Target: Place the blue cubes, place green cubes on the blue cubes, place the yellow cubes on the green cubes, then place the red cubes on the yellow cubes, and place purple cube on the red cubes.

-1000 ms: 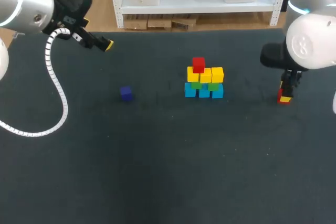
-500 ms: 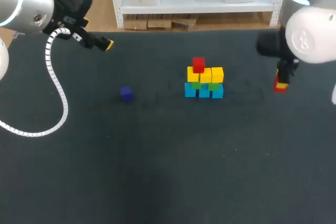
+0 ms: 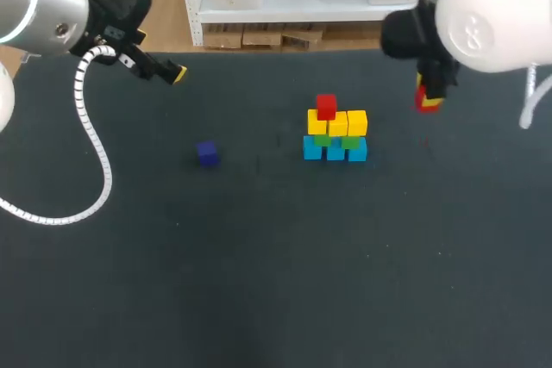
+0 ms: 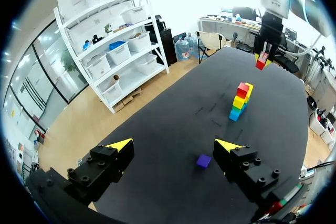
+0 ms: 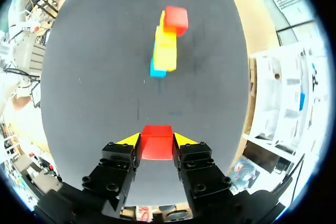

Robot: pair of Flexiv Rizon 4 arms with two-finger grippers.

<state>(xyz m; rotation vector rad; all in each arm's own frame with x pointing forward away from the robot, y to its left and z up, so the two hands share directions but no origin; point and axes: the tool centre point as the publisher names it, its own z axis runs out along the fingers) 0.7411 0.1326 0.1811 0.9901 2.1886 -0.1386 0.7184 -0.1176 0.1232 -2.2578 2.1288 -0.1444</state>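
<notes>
One red cube (image 5: 156,142) sits clamped between right jaws.

Legible text, labels, numbers, signs: none. The cubes, the desk surface and both arms bear no readable marking in head or wrist views.

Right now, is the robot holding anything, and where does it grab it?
The right gripper holds a red cube, pinched on two opposite sides. The left gripper is open and holds nothing.
</notes>
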